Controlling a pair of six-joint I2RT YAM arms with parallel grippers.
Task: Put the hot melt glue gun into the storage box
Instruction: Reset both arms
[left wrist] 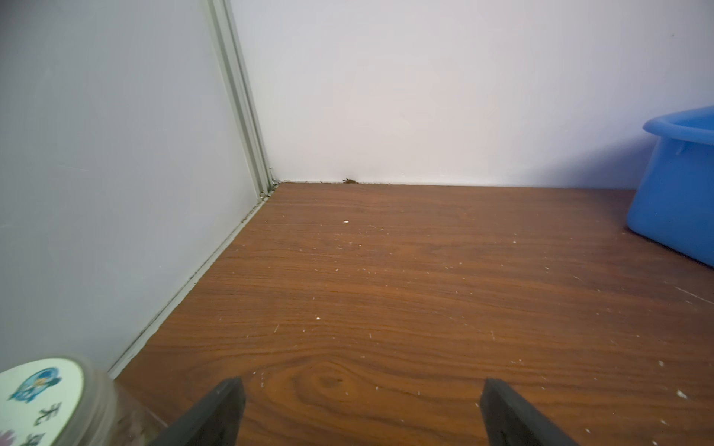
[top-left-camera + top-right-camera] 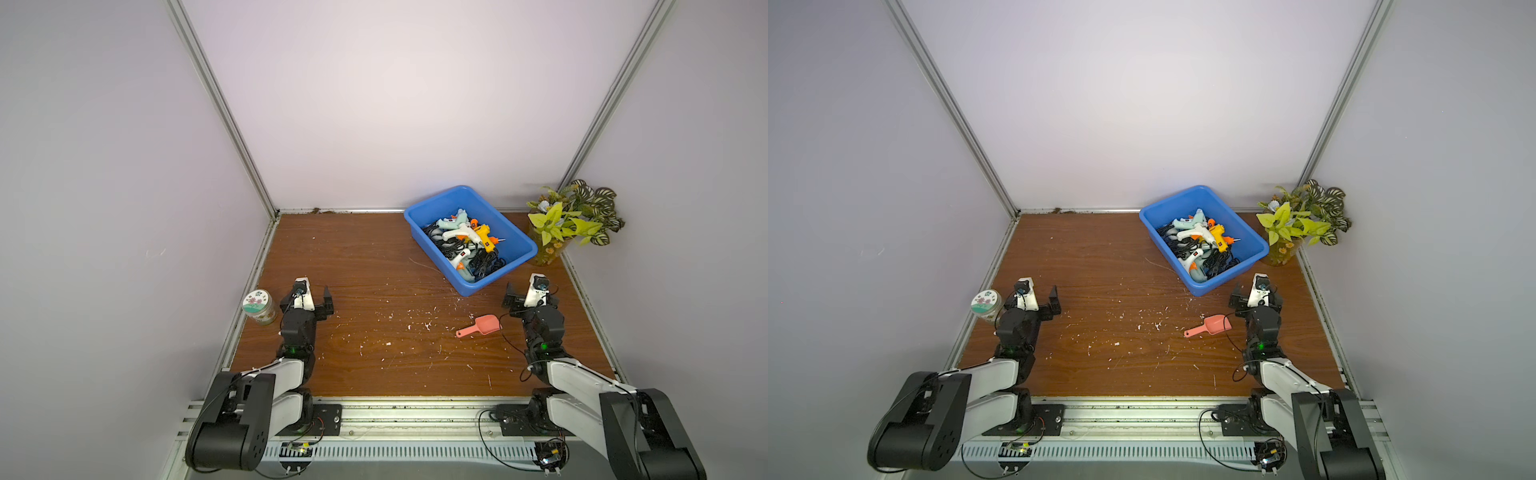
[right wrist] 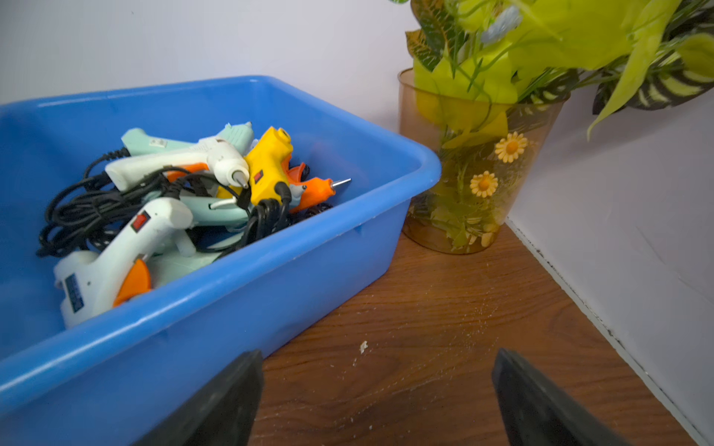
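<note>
- The blue storage box (image 2: 505, 275) sits on the wooden table (image 2: 374, 270) toward the far right, turned at an angle and close to the back wall.
- A heap of glue guns (image 3: 174, 164) lies inside the box, below its rim. Some are white, some pale teal, and there is one yellow gun (image 2: 484, 240); orange triggers and nozzles show among them.
- Black cords (image 3: 77, 212) tangle among the guns, also inside the box.
- The left gripper (image 1: 361, 388) is low over the near left part of the table. Its fingers are spread wide with only bare wood between them, and it holds nothing.
- The right gripper (image 3: 376, 355) is near the box's near right side but apart from it. Its fingers are just as wide and also empty.
- A clear jar (image 2: 259, 306) with a flowered lid stands at the table's left edge, just beside the left arm's wrist.
- A pink scoop (image 2: 478, 326) lies flat on the table in front of the box, apart from it and near the right arm.
- An amber vase (image 2: 547, 251) of green and striped leaves stands in the far right corner, just beside the box.
- White crumbs (image 2: 388, 344) are scattered over the middle of the table.
</note>
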